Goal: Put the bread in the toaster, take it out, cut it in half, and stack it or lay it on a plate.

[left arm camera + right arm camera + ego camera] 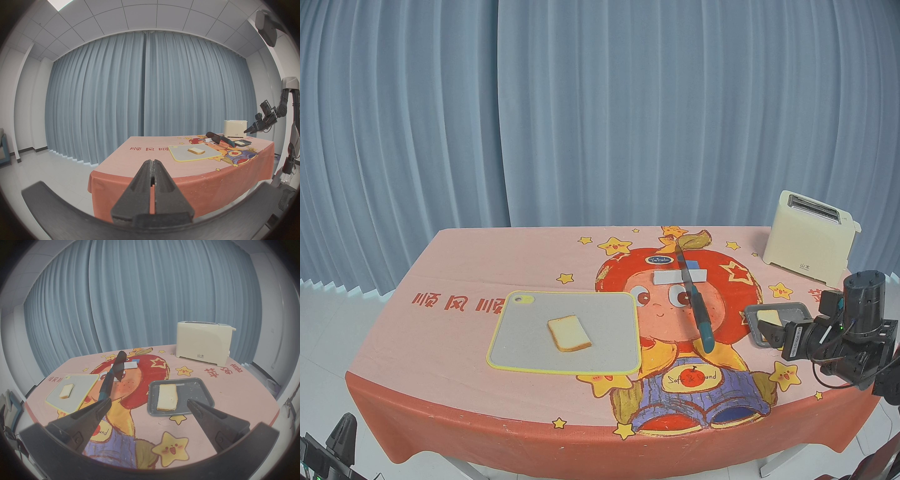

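- Pleated blue-grey curtains [600, 112] hung behind a smooth pink tablecloth [487, 262] printed with a cartoon figure and stars.
- A flat grey cutting board [600, 312], yellow-rimmed with rounded corners, carried a squarish, crust-edged bread piece [569, 333].
- A slim knife [695, 300] with a teal handle lay just right of the board.
- A boxy cream toaster [811, 237] stood at the far right corner.
- A shallow grey tray [197, 390] held a pale bread slice [167, 397].
- The right gripper [148, 402] hovered near the tray, its dark wedge fingers spread wide and empty.
- The left gripper [152, 162] sat off the tablecloth's near left corner, its fingers pressed together on nothing.
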{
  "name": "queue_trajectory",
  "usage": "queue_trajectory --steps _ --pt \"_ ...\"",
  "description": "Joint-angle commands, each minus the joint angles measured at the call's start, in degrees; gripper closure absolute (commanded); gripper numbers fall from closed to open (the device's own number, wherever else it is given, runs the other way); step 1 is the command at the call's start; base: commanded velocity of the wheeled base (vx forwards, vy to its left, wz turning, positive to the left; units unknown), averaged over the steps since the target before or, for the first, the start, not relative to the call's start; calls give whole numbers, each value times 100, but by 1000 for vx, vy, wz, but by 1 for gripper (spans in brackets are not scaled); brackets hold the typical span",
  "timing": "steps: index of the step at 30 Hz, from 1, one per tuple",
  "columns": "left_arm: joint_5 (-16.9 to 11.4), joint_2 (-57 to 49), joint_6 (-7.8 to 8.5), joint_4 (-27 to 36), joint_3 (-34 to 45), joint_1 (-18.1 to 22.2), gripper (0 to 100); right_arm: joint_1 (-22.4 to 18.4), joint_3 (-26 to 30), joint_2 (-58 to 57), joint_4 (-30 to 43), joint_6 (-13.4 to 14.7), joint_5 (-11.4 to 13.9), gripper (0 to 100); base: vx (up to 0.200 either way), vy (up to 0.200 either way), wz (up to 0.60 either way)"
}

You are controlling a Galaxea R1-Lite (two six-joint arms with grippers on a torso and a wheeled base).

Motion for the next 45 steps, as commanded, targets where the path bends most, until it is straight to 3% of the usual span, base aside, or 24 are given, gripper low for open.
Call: queue_trajectory --steps 1,9,27,45 --pt "1 7 -2 -4 101 0 100 150 48 -2 -7 2 -25 0 0 0 0" --pt "1 7 -2 -4 101 0 100 159 48 7 -7 2 -25 0 -175 0 0" --pt "1 7 -2 -4 101 0 100 326 57 7 -16 10 -95 0 0 0 0" --pt "1 7 -2 -4 101 0 100 361 92 16 -7 2 -113 0 0 200 0"
